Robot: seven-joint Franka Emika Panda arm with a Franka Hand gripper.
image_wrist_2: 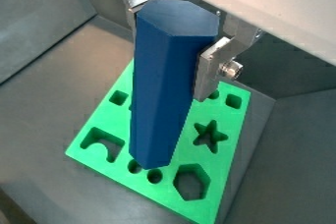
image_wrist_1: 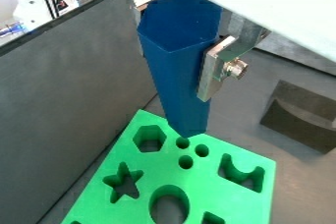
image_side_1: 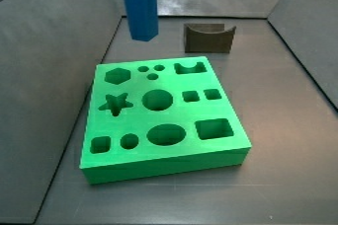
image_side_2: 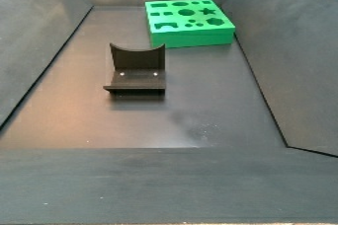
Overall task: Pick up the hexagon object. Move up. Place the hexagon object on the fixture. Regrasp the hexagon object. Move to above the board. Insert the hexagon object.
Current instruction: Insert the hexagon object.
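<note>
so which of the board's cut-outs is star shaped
The star hole in the green board, the only pointed one, beside the large round hole. The gripper holds the blue hexagon peg above the board.

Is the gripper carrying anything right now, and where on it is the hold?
Yes: the gripper holds the blue hexagon object near its upper end, upright above the board, silver fingers against its side faces.

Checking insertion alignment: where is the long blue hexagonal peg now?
Held upright in the claw, the long blue hexagonal peg hangs above the green board, near its hexagon hole.
</note>
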